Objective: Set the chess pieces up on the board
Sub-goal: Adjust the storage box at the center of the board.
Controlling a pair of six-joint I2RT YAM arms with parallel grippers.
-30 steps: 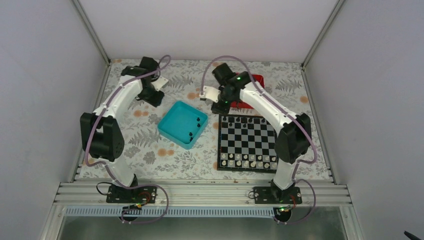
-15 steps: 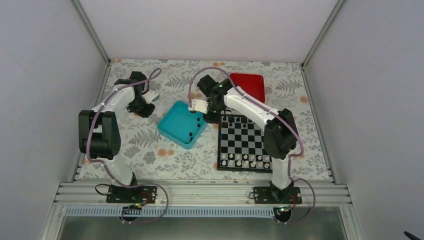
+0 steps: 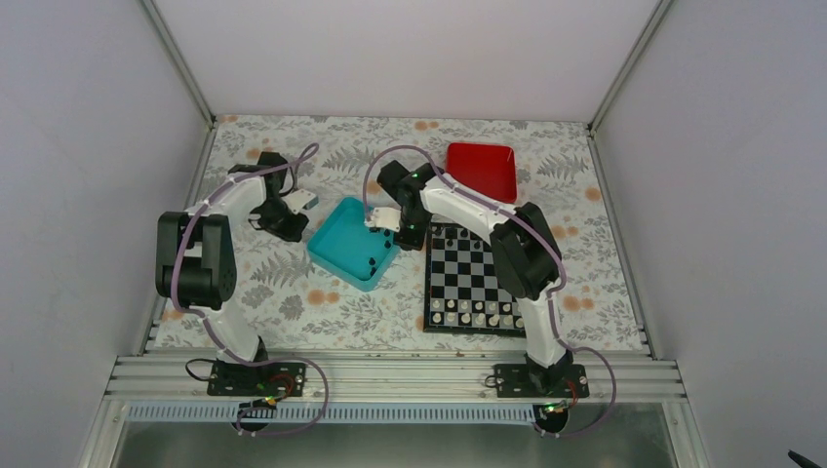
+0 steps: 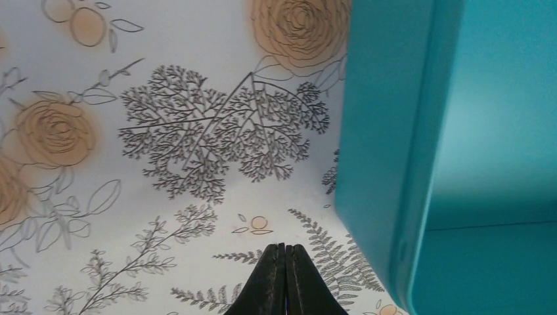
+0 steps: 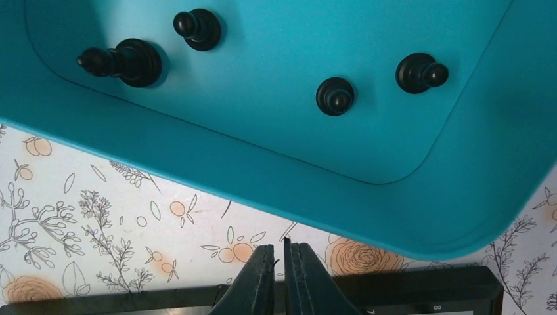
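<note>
Just ahead of your right pincer [image 5: 278, 251], four small black chess pieces [image 5: 335, 96] sit in the square teal plastic tray [image 5: 276, 177], with its rim between them and the tips. That pincer is closed on nothing and hovers over the floral desk [image 5: 98, 223]. The dark border of the black-and-grey checkered chessboard [image 5: 407, 289] crosses under its fingers. Your left pincer [image 4: 284, 252] is pressed fully together and empty, with the tray's outer wall just to its right.

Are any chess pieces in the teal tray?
Yes, the right wrist view shows four black chess pieces inside the teal tray.
</note>
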